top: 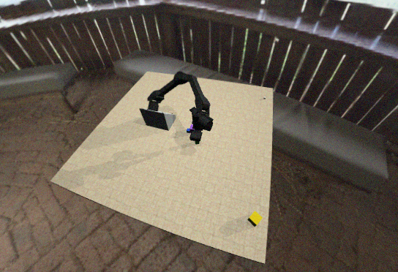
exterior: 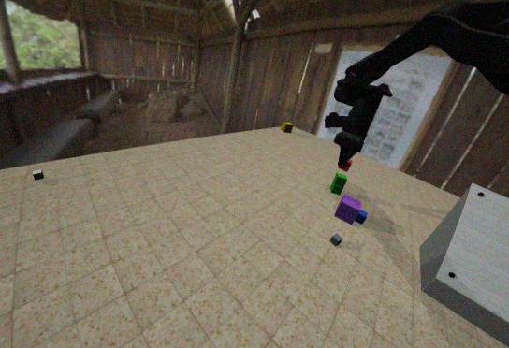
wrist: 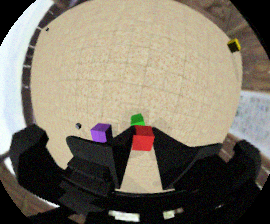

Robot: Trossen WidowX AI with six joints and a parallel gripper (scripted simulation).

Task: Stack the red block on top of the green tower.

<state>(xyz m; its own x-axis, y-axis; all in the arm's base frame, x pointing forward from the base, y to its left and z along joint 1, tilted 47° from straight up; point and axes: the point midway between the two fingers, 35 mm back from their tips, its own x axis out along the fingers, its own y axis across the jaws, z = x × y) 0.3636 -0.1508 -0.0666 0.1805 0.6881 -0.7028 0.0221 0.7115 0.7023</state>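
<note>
We have the small red cube block pinched between our dark gripper's fingers, held above the short green block tower and not yet touching it. From the wrist view the red block sits just in front of the green top. It looks rigid and light, probably smooth-sided, so our side grip suits it. The tower is narrow and likely tips easily. The purple cube stands near on the tan tiled surface.

Matt speckled stone-look tiles cover the table; the base box looks brushed metal.
</note>
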